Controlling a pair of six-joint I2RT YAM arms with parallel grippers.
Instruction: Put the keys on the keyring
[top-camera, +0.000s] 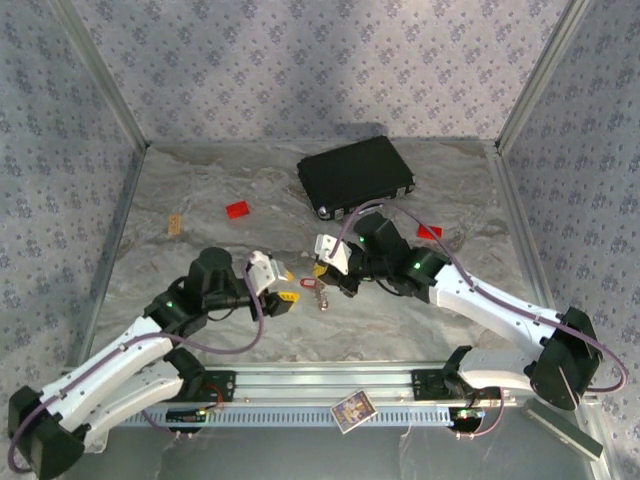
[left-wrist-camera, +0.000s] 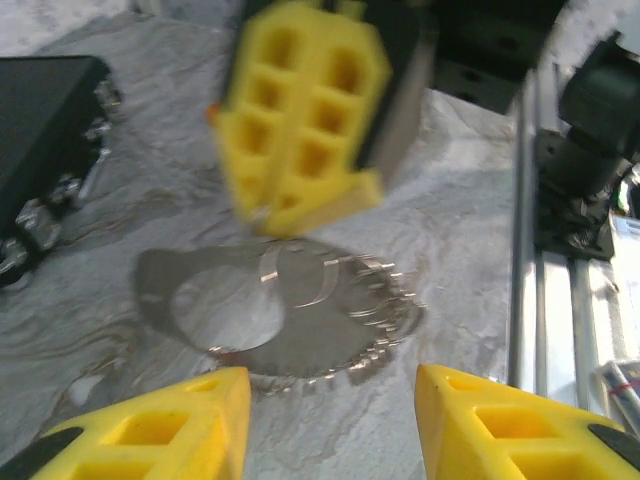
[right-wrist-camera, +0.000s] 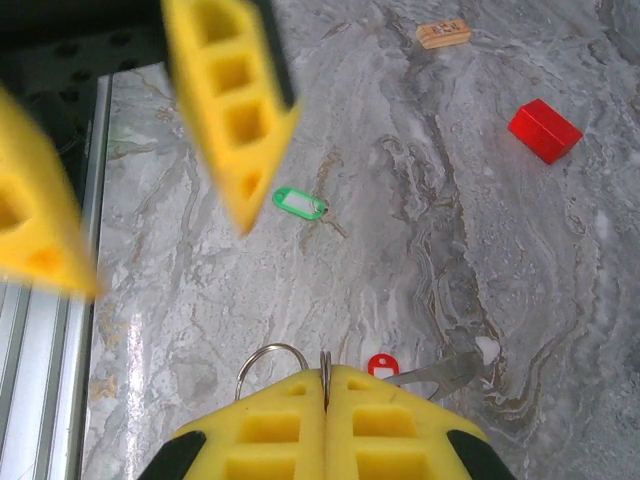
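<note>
Your keyring (right-wrist-camera: 268, 347) is pinched edge-on between the closed fingers of the right gripper (right-wrist-camera: 325, 375), well above the table (right-wrist-camera: 450, 250). The red key (right-wrist-camera: 380, 364) sits just beside those fingers, and the green key (right-wrist-camera: 299, 203) lies apart. Your left gripper (left-wrist-camera: 330, 400) faces the ring, partly open and empty.
</note>
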